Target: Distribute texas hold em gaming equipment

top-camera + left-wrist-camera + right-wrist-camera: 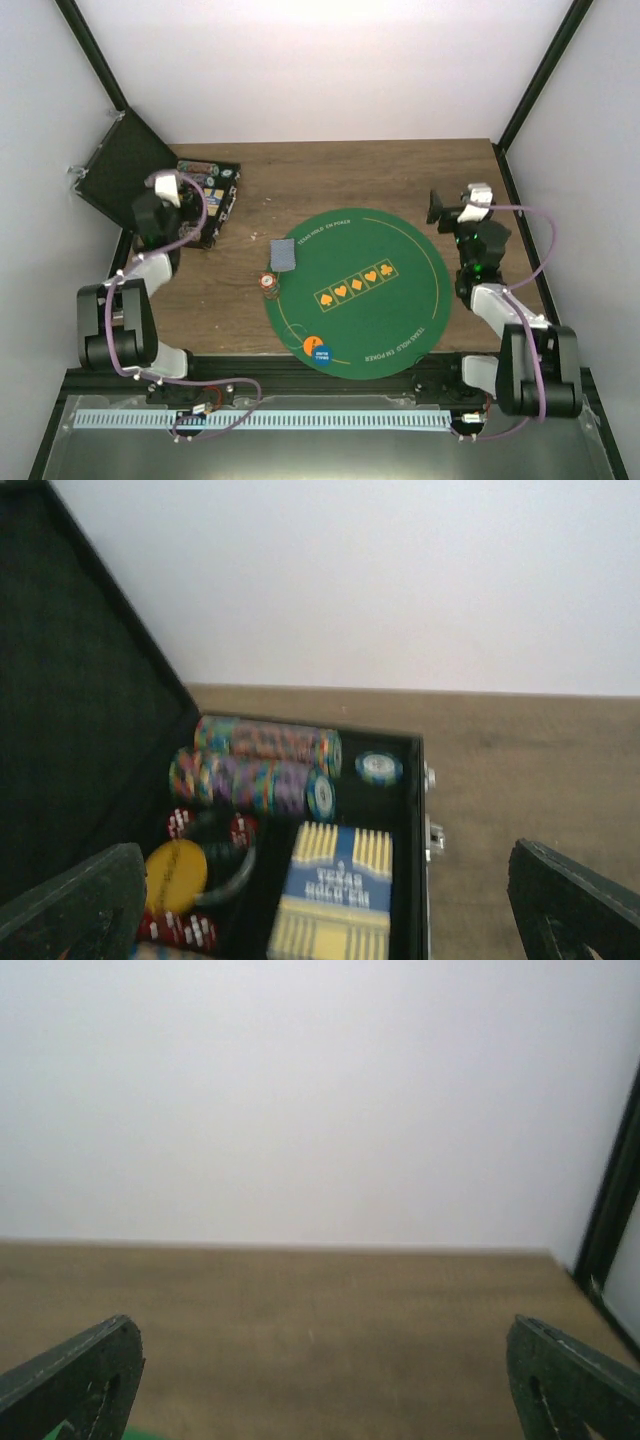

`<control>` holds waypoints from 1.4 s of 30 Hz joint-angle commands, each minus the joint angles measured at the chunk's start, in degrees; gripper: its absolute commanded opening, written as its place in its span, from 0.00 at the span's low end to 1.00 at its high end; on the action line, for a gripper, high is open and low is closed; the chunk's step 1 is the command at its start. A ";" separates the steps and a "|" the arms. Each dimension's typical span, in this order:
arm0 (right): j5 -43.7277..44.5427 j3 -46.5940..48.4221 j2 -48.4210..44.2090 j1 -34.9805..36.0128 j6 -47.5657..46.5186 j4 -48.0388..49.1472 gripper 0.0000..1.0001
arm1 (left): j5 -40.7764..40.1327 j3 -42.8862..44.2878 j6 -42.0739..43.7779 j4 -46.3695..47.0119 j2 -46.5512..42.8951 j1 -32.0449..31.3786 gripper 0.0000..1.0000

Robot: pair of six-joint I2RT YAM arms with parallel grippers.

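Left jaws: spread wide, holding nothing, over the open case at the tabletop's 10 o'clock. Shown by the left wrist: two rows of chips on edge at 12 o'clock from the jaws, a loose chip at 1, a yellow disc at 9, a blue-and-yellow box between the fingers. Shown from above: green mat, cards at its 10 o'clock, a red-and-white chip at 9, orange token touching blue token at 7, all apart from both jaws. Right jaws: spread wide, empty, beyond the mat's 2 o'clock; from the right wrist, wood, wall, a black post and a sliver of green mat.
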 commanded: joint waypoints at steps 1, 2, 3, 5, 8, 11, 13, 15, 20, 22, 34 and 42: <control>-7.50 12.41 -7.57 0.02 3.78 -19.26 1.00 | 7.01 17.76 4.30 -33.97 -1.18 2.74 1.00; -10.85 15.48 -7.99 0.02 5.13 -23.38 1.00 | 8.38 20.97 5.39 -38.84 -1.31 3.38 1.00; -14.78 18.57 -8.08 0.04 7.17 -27.65 1.00 | 10.09 23.73 6.37 -43.31 -1.66 3.98 0.99; -22.87 23.98 -7.41 0.40 10.14 -34.50 1.00 | 13.51 28.29 10.13 -51.13 -2.69 4.58 1.00; -27.09 29.38 -6.79 5.47 10.85 -43.45 1.00 | 16.84 37.27 15.64 -66.32 -3.24 4.60 0.99; -20.19 32.48 -6.97 16.72 5.34 -53.32 1.00 | 21.49 45.34 21.25 -82.65 -2.34 4.60 1.00; -13.71 33.75 -6.40 25.29 2.49 -58.94 1.00 | 23.57 48.72 23.97 -91.05 -2.23 4.60 1.00; -8.60 34.09 -5.02 32.96 1.58 -63.38 0.99 | 25.22 50.06 25.63 -97.43 -2.74 4.60 0.99; 1.70 32.52 0.43 49.55 2.06 -69.56 0.99 | 26.16 49.23 26.65 -102.17 -4.95 4.61 0.99; 4.24 32.15 4.01 55.41 2.07 -69.66 0.99 | 26.05 49.06 26.73 -103.13 -5.55 4.60 0.99; 3.68 37.00 24.50 70.72 -1.81 -66.44 1.00 | 26.64 49.18 26.71 -104.64 -5.75 4.60 1.00; 7.89 36.94 28.12 74.69 -2.21 -66.17 0.96 | 26.73 49.16 27.83 -104.85 -5.10 4.60 0.99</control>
